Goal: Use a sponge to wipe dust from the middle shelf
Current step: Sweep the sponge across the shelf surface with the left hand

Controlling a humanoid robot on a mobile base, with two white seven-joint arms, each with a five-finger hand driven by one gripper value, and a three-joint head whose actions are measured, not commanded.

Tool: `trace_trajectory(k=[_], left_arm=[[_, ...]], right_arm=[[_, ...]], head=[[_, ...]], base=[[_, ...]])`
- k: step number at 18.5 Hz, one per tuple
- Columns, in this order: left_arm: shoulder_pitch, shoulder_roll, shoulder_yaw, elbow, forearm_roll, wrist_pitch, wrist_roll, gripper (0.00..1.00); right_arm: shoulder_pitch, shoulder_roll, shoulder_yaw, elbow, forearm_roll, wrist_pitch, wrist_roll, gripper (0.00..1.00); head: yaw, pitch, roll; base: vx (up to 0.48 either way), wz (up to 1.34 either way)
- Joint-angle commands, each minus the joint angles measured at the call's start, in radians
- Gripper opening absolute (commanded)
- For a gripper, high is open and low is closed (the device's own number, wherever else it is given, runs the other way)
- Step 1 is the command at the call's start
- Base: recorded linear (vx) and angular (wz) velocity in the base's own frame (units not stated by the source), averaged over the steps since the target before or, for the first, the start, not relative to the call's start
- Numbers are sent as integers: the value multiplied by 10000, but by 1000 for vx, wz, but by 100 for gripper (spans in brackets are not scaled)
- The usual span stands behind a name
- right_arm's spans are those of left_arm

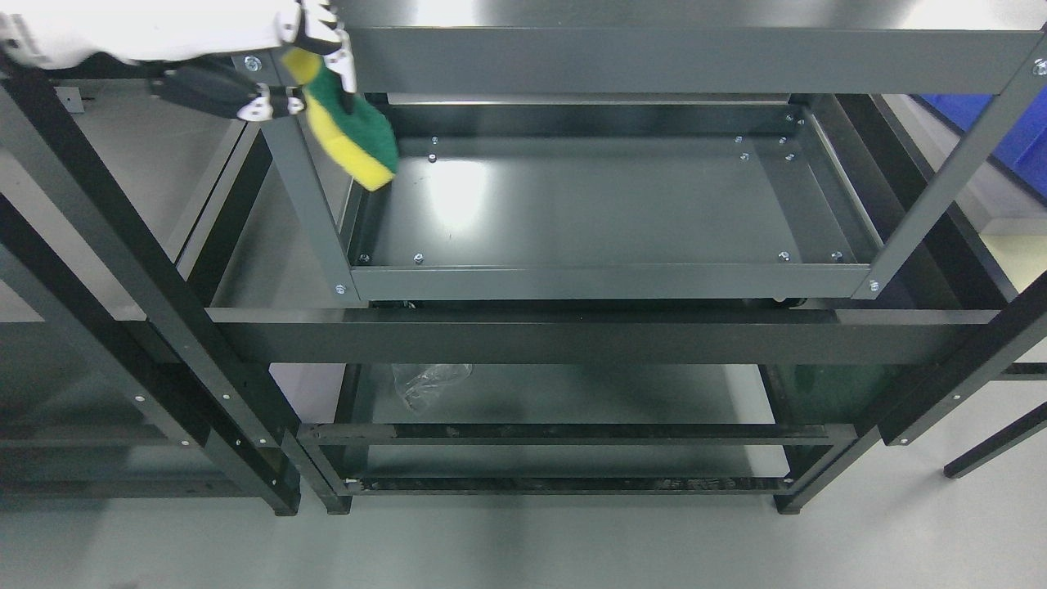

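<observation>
A yellow-and-green sponge (pixel 353 131) hangs tilted above the grey middle shelf's (pixel 589 204) back-left corner.

At the upper left of the frame, a sponge (pixel 353 131) is seen with a yellow body and a dark green scouring face. It is held by a hand (pixel 307 61) coloured white and silver with black parts. The middle shelf (pixel 589 204) is painted plain dark grey, dotted with silver screw heads. A blue object (pixel 1002 135) is seen at the upper right. The floor (pixel 523 548) is pale grey. A clear plastic wrapper (pixel 429 383) is seen below the centre.
</observation>
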Motion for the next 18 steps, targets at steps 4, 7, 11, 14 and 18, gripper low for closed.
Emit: trace_trajectory(k=[4, 7, 11, 14, 18], left_arm=[[-950, -2002, 175, -193, -1711, 3, 25, 1], [-1074, -4778, -40, 204, -3032, 3, 10, 1], [-1487, -7022, -301, 1536, -4107, 111, 71, 1], [-1963, -7022, -1555, 2367, -4416, 126, 1491, 1], [-2132, -7022, -3350, 2507, -4432, 1379, 3824, 0]], right_arm=[[0, -175, 0, -174, 0, 5, 3, 100], [0, -175, 0, -174, 0, 5, 3, 100], [0, -175, 0, -174, 0, 5, 3, 100], [0, -175, 0, -174, 0, 5, 3, 100], [0, -175, 0, -174, 0, 5, 3, 100]], head=[[0, 0, 0], [0, 0, 0], [0, 0, 0], [0, 0, 0], [0, 0, 0]], base=[[0, 0], [0, 0], [0, 0], [0, 0], [0, 0]])
